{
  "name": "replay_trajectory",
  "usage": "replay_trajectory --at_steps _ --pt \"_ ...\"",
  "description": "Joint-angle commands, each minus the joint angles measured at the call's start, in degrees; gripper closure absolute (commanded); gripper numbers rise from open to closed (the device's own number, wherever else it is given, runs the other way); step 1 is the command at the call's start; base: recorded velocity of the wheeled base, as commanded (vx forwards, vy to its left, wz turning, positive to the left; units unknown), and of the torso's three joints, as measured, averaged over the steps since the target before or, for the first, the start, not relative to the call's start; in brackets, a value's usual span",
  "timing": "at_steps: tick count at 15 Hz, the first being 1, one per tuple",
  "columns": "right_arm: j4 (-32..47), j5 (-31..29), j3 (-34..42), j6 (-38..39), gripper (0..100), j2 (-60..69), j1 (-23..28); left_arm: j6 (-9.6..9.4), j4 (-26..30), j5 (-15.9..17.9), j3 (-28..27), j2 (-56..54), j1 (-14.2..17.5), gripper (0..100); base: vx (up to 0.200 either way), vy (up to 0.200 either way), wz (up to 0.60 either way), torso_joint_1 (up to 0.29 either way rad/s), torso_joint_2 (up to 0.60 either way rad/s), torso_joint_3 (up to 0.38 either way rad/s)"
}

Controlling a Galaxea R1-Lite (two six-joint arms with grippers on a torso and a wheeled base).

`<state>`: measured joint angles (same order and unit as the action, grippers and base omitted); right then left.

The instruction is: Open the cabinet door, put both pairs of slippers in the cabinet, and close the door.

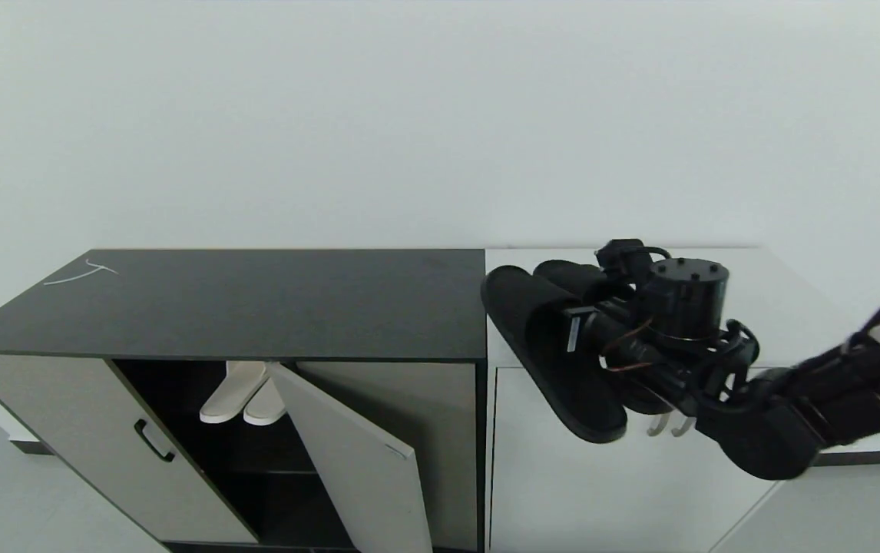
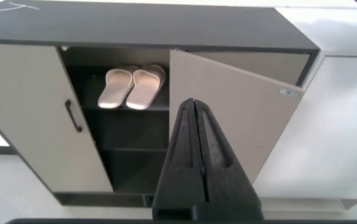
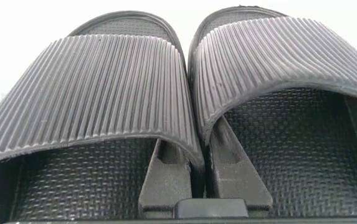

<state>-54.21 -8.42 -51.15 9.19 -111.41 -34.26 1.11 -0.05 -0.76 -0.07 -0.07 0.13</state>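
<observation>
Now, your left claw (image 2: 194,109) has its fingers (image 2: 181,143) pressed together and points at the cabinet (image 1: 217,303) from in front of it. In the head view the cabinet sits in the left half of the frame, a black top over grey fronts. Its left door (image 1: 87,415) is flush against the front and carries a dark handle (image 1: 154,440). In the opening beside it, the white slippers (image 1: 244,392) lie side by side on the top shelf (image 2: 159,108). The right door (image 1: 355,461) stands partway open. Right of centre, the black slippers (image 1: 555,346) hang tilted in the air in front of a white unit (image 1: 563,491) that adjoins the cabinet. Your right claw (image 3: 197,155) is clamped on both, tucked under the straps (image 3: 122,81) where the two slippers meet.
</observation>
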Motion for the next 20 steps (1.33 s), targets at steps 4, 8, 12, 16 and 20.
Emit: replay_trajectory --at_steps 4,8,12,16,20 --pt "-0.4 21.6 24.0 1.2 100 25.2 -5.6 -0.05 0.0 0.0 0.0 0.1 0.0 100 -0.150 0.000 0.00 0.001 0.01 0.004" --pt "-0.5 22.2 24.4 1.0 100 25.2 -5.6 -0.05 0.0 0.1 0.0 0.1 0.0 100 0.000 0.200 0.00 -0.006 0.00 0.004" --pt "-0.5 22.2 24.3 0.7 100 24.9 -5.6 -0.05 0.0 0.1 0.0 0.1 0.0 100 0.000 0.200 0.00 0.011 0.01 0.004" --pt "-0.5 22.2 24.1 0.9 100 24.0 -5.6 -0.05 0.0 0.1 0.0 0.1 0.0 100 0.000 0.200 0.00 0.007 0.01 0.005" --pt "-0.5 22.2 24.2 0.8 100 23.5 -5.6 -0.05 0.0 0.1 0.0 0.1 0.0 100 0.000 0.200 0.00 0.001 0.00 0.004"
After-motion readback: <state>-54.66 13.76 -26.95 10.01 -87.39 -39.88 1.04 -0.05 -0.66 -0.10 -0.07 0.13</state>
